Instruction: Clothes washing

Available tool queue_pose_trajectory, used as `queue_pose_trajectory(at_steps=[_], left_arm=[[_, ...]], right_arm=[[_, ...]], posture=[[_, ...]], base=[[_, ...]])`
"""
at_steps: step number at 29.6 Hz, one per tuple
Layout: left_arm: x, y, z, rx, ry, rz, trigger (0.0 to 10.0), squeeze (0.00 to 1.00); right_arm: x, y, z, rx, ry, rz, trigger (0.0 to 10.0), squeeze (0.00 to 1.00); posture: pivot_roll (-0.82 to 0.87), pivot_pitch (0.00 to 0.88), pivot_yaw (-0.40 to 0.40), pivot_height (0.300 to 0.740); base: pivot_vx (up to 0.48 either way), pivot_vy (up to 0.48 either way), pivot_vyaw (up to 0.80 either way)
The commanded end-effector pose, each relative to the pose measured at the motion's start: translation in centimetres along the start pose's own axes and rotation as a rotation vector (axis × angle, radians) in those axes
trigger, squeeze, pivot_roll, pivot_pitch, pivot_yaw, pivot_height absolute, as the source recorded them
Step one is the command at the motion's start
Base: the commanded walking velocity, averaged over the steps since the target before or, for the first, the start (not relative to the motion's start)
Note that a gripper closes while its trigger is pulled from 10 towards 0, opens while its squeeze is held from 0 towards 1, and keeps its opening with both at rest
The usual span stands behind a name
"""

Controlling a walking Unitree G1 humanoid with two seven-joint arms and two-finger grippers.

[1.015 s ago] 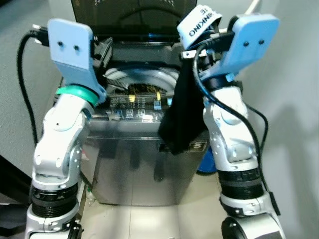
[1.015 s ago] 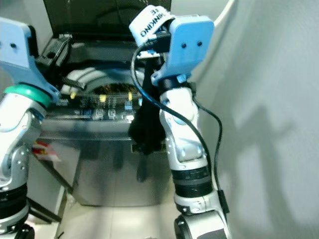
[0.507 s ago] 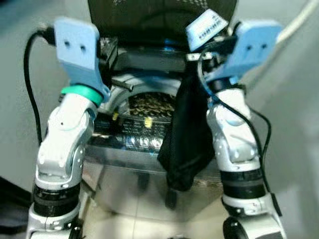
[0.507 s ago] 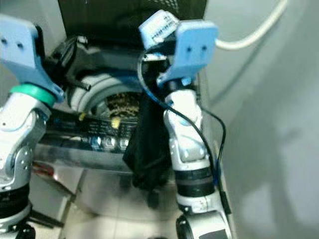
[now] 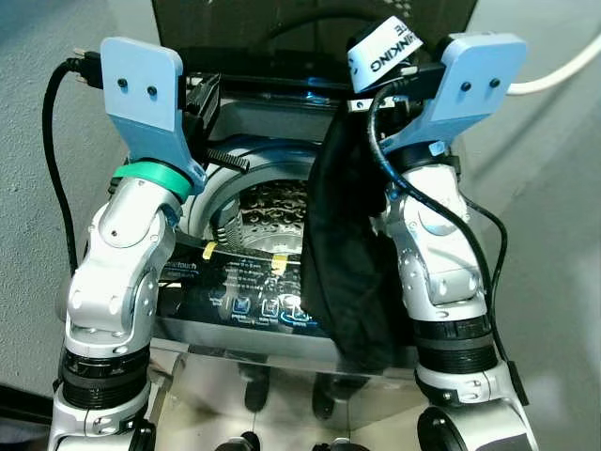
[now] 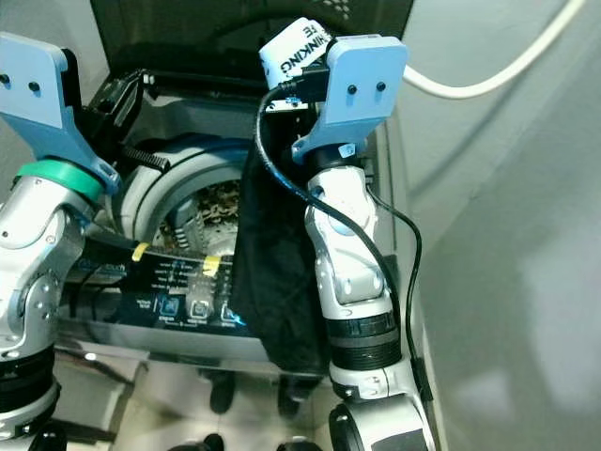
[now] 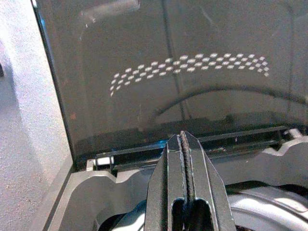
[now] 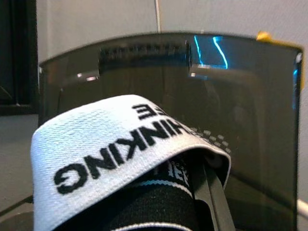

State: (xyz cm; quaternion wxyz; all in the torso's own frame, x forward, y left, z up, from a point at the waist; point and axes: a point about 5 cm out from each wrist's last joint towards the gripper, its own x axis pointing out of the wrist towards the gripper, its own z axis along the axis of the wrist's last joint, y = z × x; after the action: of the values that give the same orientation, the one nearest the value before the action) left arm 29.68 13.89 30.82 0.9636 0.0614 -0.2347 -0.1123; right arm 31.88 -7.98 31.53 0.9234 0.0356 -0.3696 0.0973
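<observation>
A top-loading washing machine [image 5: 254,305] stands before me with its dark lid [image 7: 192,62] raised and its perforated drum [image 5: 272,202] exposed. My right gripper [image 5: 390,70] is raised over the machine's right side, shut on a black garment [image 5: 343,254] with a white lettered waistband [image 5: 383,49]. The garment hangs down across the control panel [image 5: 249,296] and the machine's front edge. The waistband [image 8: 120,149] drapes over the right fingers. My left gripper [image 7: 185,144] is shut and empty, held above the rear left rim of the tub.
Grey walls close in on both sides of the machine. A white hose [image 5: 559,75] runs along the right wall. A black coiled part [image 5: 225,158] is fixed to my left gripper. Tiled floor shows below the machine's front.
The camera has come closer and now looks more steeply down, so the drum and control panel show fuller. The garment still hangs from the right gripper, now over the machine's front right.
</observation>
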Motion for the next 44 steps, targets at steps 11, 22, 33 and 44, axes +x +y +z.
queue_pose_trajectory(at_steps=[11, 22, 33, 44], left_arm=[[-0.1, 0.1, 0.8, 0.093, -0.071, -0.064, 10.0, 0.00], [-3.2, -3.8, 0.8, -0.094, -0.023, -0.613, 10.0, 0.00], [3.0, 2.1, -1.9, -0.002, 0.031, -0.163, 10.0, 0.00], [-4.6, -4.3, -1.8, -0.154, 0.143, -0.701, 10.0, 0.00]], right_arm=[[0.3, 1.2, 0.9, 0.009, -0.045, 0.112, 10.0, 0.00], [5.4, 2.7, 6.9, 0.217, -0.277, 0.252, 10.0, 0.00], [7.9, 2.9, 8.6, 0.279, -0.286, 0.296, 10.0, 0.00], [5.0, 5.9, -5.5, -0.135, 0.228, 0.278, 10.0, 0.00]], posture=[[0.09, 0.033, 0.037, 0.740], [0.08, 0.010, 0.039, 0.740], [0.05, 0.016, 0.040, 0.740], [0.09, 0.041, 0.033, 0.740]], base=[[0.000, 0.000, 0.00], [0.000, 0.000, 0.00], [0.000, 0.000, 0.00], [0.000, 0.000, 0.00]])
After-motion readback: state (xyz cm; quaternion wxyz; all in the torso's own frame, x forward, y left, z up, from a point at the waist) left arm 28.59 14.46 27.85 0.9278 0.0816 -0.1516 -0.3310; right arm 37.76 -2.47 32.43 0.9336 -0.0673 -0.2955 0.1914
